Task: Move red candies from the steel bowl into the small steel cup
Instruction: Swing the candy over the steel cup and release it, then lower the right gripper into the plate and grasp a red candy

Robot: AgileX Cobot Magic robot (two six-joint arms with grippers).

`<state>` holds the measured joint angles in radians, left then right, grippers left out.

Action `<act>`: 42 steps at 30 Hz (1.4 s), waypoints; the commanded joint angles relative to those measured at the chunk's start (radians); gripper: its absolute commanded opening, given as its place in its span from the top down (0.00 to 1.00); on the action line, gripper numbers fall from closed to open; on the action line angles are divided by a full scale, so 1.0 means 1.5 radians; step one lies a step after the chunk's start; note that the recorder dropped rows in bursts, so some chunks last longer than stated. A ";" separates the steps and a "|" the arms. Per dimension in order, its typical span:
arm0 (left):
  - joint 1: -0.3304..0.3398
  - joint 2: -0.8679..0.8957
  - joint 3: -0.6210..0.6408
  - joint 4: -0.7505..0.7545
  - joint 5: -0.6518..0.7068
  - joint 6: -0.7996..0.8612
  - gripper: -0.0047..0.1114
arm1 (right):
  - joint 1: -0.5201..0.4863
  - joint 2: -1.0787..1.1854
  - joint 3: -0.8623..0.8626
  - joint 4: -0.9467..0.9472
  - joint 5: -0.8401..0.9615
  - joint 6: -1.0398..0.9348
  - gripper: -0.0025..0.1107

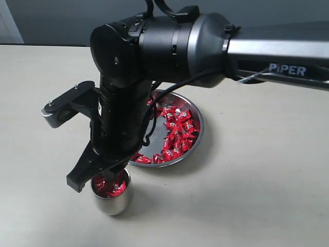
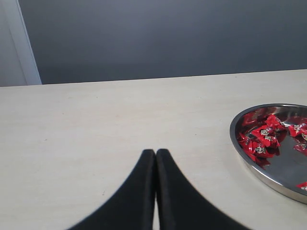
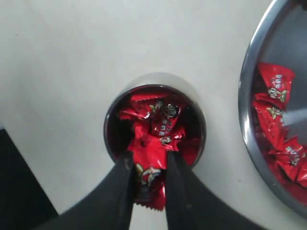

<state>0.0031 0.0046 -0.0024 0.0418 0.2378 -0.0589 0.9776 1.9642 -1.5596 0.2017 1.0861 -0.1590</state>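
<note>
While the right arm hangs over the cup, counts: one steel bowl, one small steel cup, two grippers.
Red candies, count: too many and too overlapped for an exact count; a heap in the bowl, several more filling the cup, and one held candy.
Where the vessels are: both on the pale table; the cup stands upright just beside the bowl's rim, on its near side in the exterior view.
Right arm pose: the forearm reaches in level from the right of the exterior view, and the wrist bends straight down so the fingers point into the cup's mouth.
Right gripper: clamped on the one held candy, which hangs above the cup's mouth, clear of the pile inside.
Left gripper: fingers pressed together with nothing between them, high over bare table, well apart from the bowl.
Left arm pose: outside the exterior view, so it cannot be told.
Writing: "PiPER" in white on the right arm's forearm; the wrappers carry small silvery print, too small to read.
</note>
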 commanded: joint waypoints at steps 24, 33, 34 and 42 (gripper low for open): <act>0.003 -0.003 0.002 0.001 -0.004 -0.001 0.96 | -0.085 0.000 0.000 -0.165 -0.052 0.144 0.54; 0.003 -0.003 0.002 0.001 -0.004 -0.001 0.96 | -0.179 0.056 0.000 -0.088 -0.077 0.137 0.54; 0.003 -0.003 0.002 0.001 -0.004 -0.001 0.96 | -0.179 0.067 0.000 -0.080 -0.080 0.131 0.54; 0.003 -0.003 0.002 0.001 -0.004 -0.001 0.96 | -0.179 0.137 0.000 -0.046 -0.109 0.116 0.54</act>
<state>0.0031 0.0046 -0.0024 0.0418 0.2378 -0.0589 0.7132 2.1488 -1.5596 0.1262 0.9400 0.0267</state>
